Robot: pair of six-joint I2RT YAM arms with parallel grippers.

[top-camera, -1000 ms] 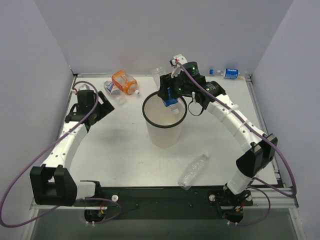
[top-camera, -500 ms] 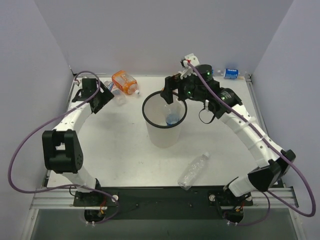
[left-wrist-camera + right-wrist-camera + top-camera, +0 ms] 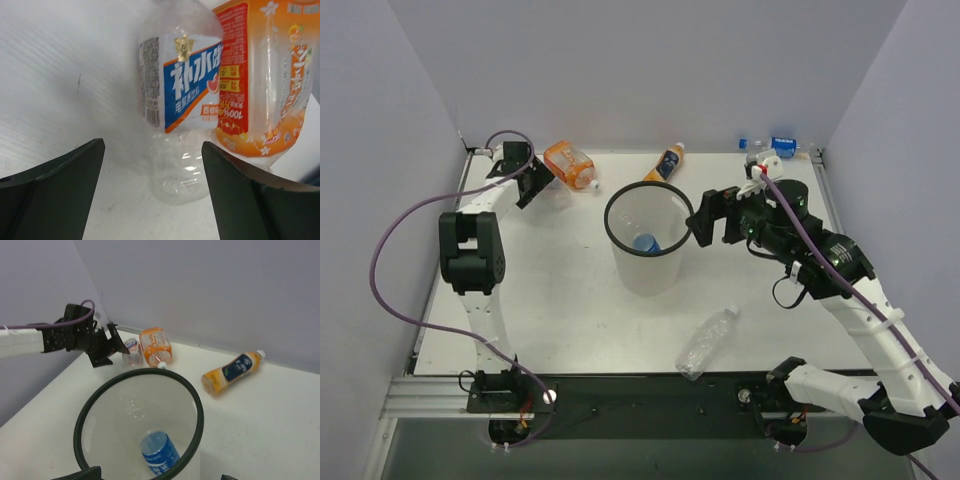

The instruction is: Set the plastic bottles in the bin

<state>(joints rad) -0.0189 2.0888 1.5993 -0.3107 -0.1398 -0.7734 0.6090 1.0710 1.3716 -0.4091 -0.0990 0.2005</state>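
**Plastic bottles: one in the bin, a tight pick at 10 o'clock**

The left tool [image 3: 152, 145] is spread wide and gripping nothing, with the clear blue-labelled bottle [image 3: 182, 100] lying between its fingers [image 3: 60, 190]. And here's the danger: that bottle sits right up against the wide orange bottle [image 3: 265, 75], apparently touching it. If the tool closes from here, the finger on that side may find no gap. It could ride up onto the orange one, shove it aside, or pinch both together. The clear one looks thin and round too, so an off-centre squeeze might squirt it away across the surface [image 3: 560, 290] toward the wall.

Over at the bin [image 3: 645, 275], the right tool [image 3: 705, 217] hangs just outside the rim at 3 o'clock, fingers apart and empty. A careless swing from there could clip the rim and tip the bin, spilling the binned bottle [image 3: 643, 242] lying at the bottom.

On pose, the left arm runs up the left edge to the far corner, at 10 o'clock from the bin, wrist low and aimed at the pair. The right arm arcs in from the near right, elbow pushed out wide.

Also on the surface are a slim orange bottle [image 3: 665, 162] at 12 o'clock, a clear unlabelled bottle [image 3: 706, 342] at 5 o'clock and a far-corner bottle [image 3: 782, 146] at 2 o'clock.
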